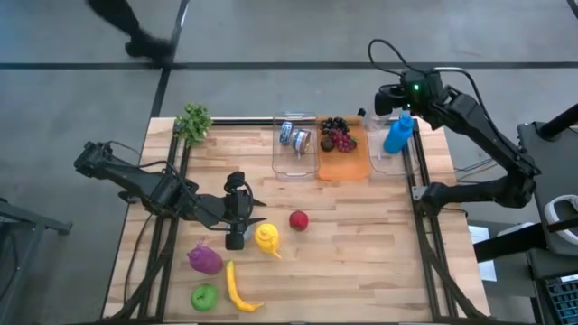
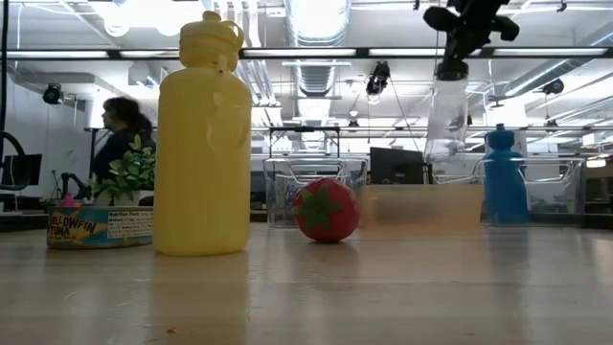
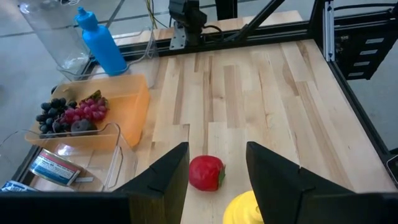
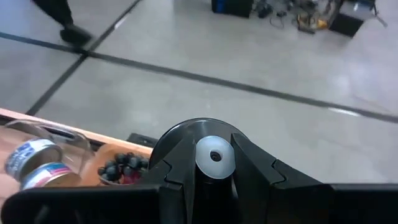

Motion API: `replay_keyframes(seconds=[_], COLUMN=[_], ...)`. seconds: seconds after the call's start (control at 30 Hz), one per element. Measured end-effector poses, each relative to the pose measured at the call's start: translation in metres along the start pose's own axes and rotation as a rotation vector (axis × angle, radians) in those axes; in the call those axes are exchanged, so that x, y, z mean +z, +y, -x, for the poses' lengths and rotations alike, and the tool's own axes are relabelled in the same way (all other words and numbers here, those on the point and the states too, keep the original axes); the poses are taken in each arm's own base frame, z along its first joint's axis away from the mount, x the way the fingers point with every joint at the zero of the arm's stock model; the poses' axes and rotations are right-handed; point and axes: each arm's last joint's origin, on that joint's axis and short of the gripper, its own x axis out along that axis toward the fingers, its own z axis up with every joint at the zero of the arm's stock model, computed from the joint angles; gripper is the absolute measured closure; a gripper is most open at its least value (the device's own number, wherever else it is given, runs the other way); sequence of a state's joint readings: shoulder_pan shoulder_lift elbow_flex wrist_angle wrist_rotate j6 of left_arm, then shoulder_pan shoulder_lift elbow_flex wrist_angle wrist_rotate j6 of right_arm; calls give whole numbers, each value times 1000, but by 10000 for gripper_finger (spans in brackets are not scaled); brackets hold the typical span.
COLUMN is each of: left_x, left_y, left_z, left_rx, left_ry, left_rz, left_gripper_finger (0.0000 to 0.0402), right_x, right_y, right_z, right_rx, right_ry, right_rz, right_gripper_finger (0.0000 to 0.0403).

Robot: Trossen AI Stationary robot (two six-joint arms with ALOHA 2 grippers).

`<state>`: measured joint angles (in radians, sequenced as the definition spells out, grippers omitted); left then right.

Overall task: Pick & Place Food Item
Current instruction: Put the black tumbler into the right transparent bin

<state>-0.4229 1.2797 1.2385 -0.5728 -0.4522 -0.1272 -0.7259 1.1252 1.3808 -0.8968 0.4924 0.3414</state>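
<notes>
The red strawberry-like food item (image 3: 206,172) lies on the worktop (image 3: 261,93) just ahead of the left pincer (image 3: 217,180), framed between its two fingers, which stand apart and hold nothing. I judge that the pincer is lined up this way so that it can go forward and close on the item. A yellow bottle (image 1: 266,237) stands just beside the pincer, on the same side as the red item, so the approach has little room.

Farther ahead of the left pincer sits an orange tray (image 3: 134,112) with grapes (image 3: 68,115), probably the place for food. The right pincer (image 4: 214,168) is well apart, raised above the far bins, and grips a clear bottle (image 2: 448,115) by its white cap, hanging upright next to a blue bottle (image 1: 397,134).
</notes>
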Motion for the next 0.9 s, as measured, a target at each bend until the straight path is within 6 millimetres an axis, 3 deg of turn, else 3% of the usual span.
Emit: replay_keyframes(seconds=[0.4,0.9], left_x=[0,0], left_y=[0,0], left_z=[0,0], left_rx=[0,0], left_ry=[1,0], left_rz=[0,1], left_gripper_finger=[240,238], right_x=[-2,-10], right_y=[-16,-4], right_z=[-26,-59], right_rx=[-90,-103], right_ry=[122,157], right_rz=[-12,3], right_gripper_finger=[326,326])
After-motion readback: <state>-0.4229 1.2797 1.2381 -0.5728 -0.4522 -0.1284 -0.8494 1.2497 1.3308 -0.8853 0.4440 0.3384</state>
